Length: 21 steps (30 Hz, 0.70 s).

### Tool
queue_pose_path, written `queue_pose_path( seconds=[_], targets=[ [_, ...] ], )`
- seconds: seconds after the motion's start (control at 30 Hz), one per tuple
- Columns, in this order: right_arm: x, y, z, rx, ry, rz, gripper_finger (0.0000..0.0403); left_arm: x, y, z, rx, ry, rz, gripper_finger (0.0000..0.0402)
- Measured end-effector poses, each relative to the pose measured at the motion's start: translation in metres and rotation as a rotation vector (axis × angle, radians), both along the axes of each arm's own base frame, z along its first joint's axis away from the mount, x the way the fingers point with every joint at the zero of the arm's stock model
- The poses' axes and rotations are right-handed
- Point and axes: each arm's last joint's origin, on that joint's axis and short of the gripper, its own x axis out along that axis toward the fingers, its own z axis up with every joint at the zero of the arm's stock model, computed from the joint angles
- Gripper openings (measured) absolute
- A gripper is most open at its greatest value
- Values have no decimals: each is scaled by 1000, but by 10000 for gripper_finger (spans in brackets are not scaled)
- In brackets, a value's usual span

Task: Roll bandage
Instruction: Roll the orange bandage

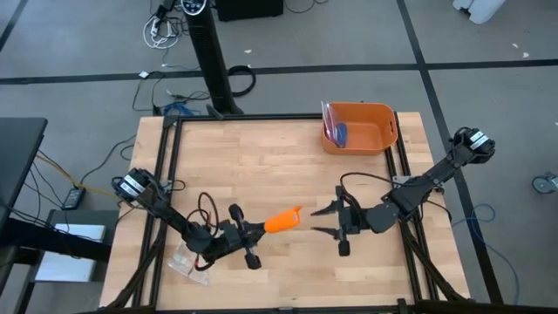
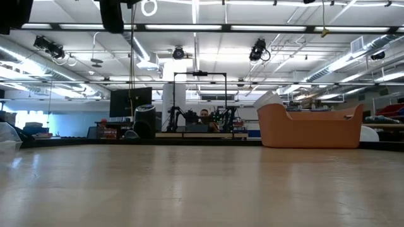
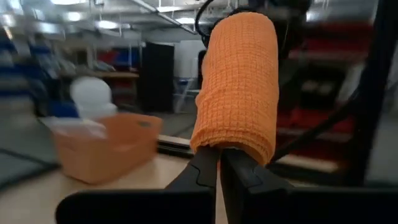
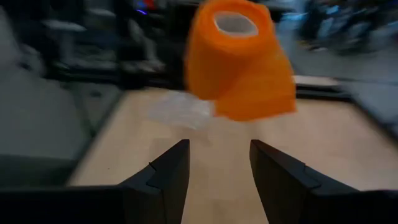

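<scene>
The bandage [image 1: 283,221] is an orange roll of ribbed cloth on a white core [image 4: 235,23], with a loose flap [image 4: 264,93] at one side. It hangs in the air over the table's near middle, with my left gripper [image 1: 260,228] shut on it. My right gripper [image 1: 321,220] stands open just to the roll's right, pointing at its free end, nothing between its fingers [image 4: 168,177]. The right wrist view shows the roll end-on, beyond the fingertips. Only dark parts of my left gripper show in the low view, at the top left edge. My left gripper pinches the roll's near end [image 3: 227,148] between its two fingers. The fingers come about level from the table's left and lie along the roll. The roll sticks out past the fingertips toward my right gripper, lifted clear of the table.
An orange plastic bin [image 1: 359,128] with a blue item inside stands at the far right of the table. A crinkled clear plastic bag [image 1: 187,260] lies near the near left corner, under my left arm. Bare wood lies between the arms and the bin.
</scene>
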Motion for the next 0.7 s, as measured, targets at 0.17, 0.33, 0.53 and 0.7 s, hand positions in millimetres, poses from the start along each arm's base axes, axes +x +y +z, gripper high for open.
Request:
queue_pose_path(
  seconds=[0.17, 0.33, 0.53, 0.7],
  targets=[
    [5, -10, -4, -162, 5, -196, 154, 6, 4, 2, -241, -139, -170, 8],
    [19, -19, -12, -190, 15, -248, 98, 14, 14, 3, -356, -207, -298, 8],
    [32, -11, -14, -173, -61, -177, 12, 21, 27, 0, -360, -186, -187, 8],
    [28, -3, -8, -115, -113, -158, 11, 23, 31, -5, -304, -121, -67, 8]
  ],
)
